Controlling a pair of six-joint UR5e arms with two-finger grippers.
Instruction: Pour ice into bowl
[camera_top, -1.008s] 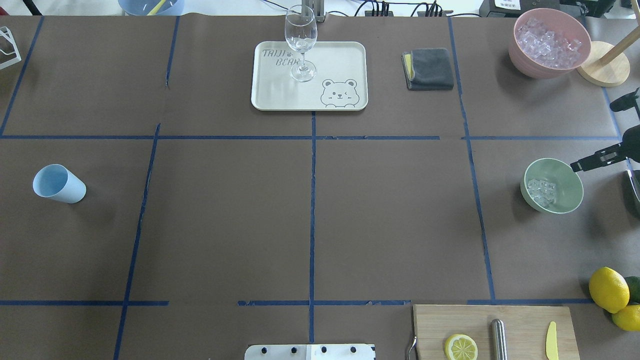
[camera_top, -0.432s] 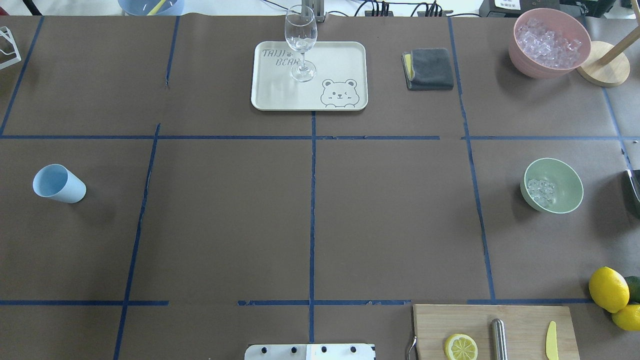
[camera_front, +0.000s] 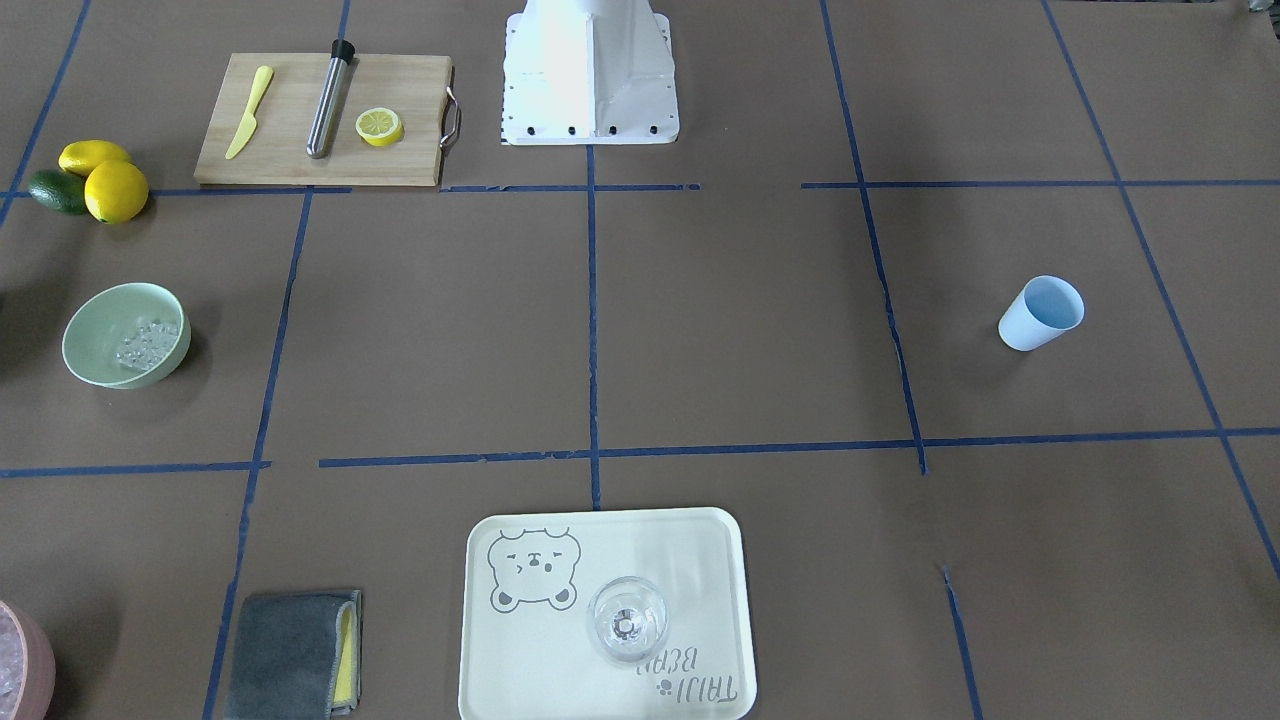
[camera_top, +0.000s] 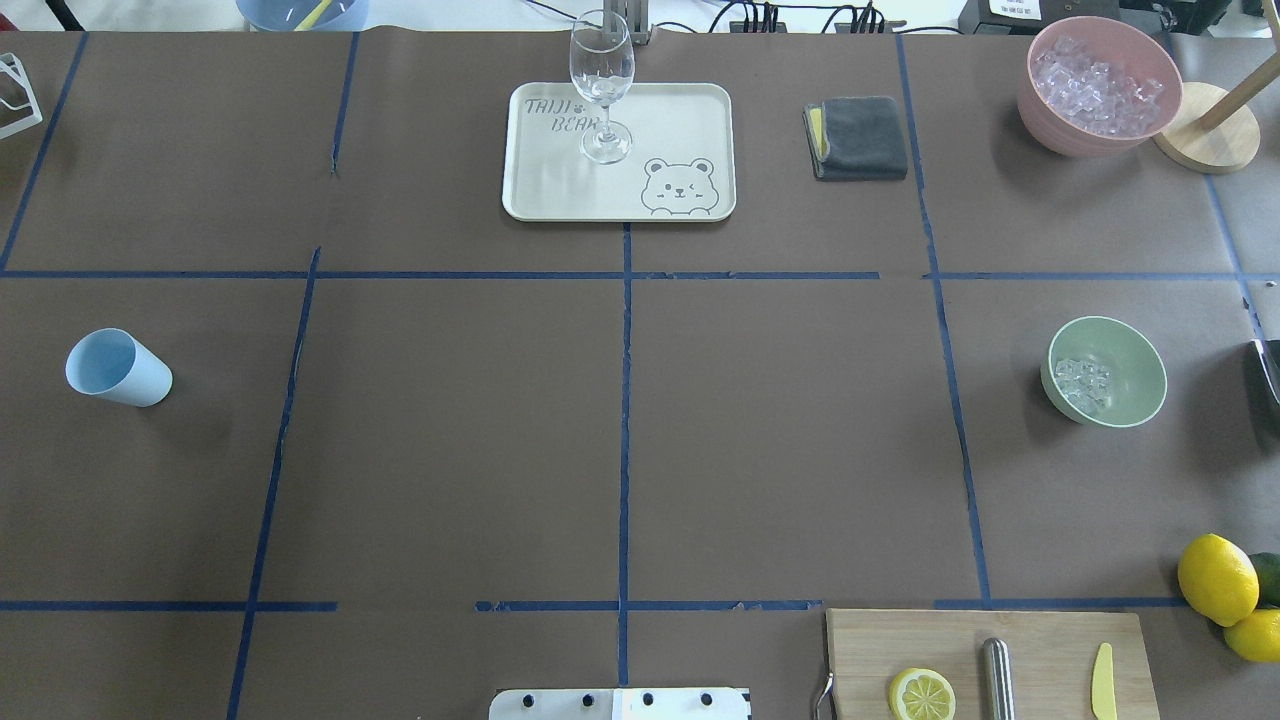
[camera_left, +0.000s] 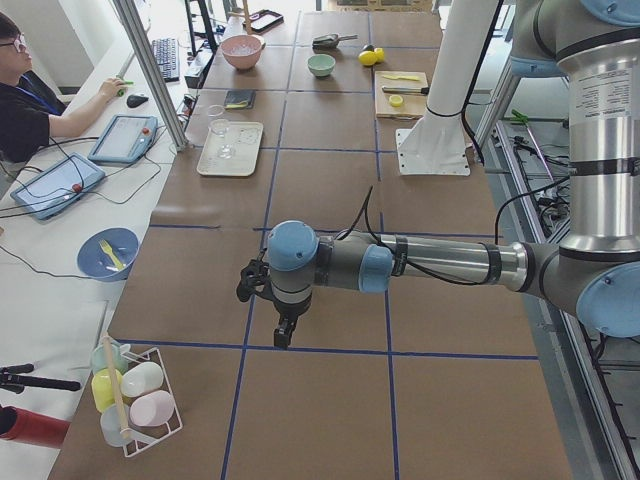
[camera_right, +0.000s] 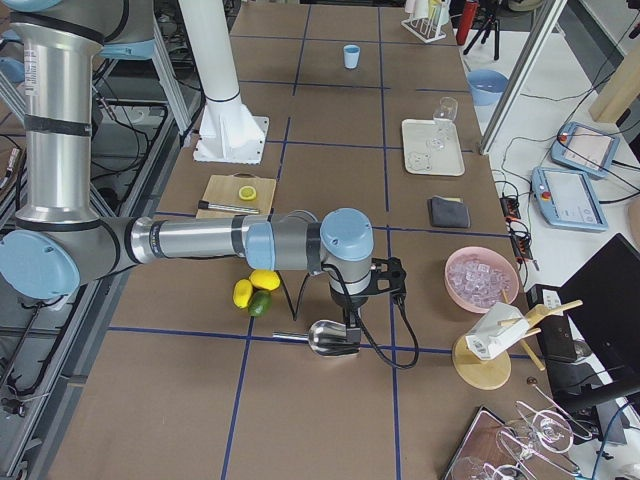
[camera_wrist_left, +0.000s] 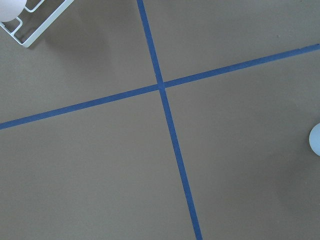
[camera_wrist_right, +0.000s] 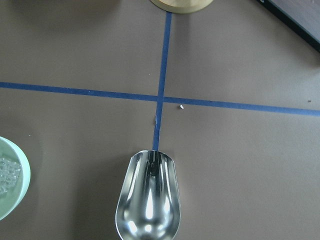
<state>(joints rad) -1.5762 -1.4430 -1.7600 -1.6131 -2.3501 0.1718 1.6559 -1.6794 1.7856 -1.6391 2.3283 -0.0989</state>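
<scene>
A round pale mint-green bowl (camera_top: 1107, 371) sits upright on the table, holding small clear ice cubes (camera_top: 1083, 384) heaped against one side.

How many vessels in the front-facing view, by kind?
Bowls: 2, the mint-green bowl and the pink bowl
Cups: 1, the light blue cup
Glasses: 1, the wine glass
Total: 4

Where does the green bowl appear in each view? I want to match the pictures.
Front-facing: bowl at the left edge, mid-height.
Overhead: right side, mid-height.
Exterior left: small, far end, top centre.
Exterior right: not visible.
Left wrist: not in it.
Right wrist: cut by the left edge, low.
Landmark: the lemons, seen in all four exterior views.
</scene>
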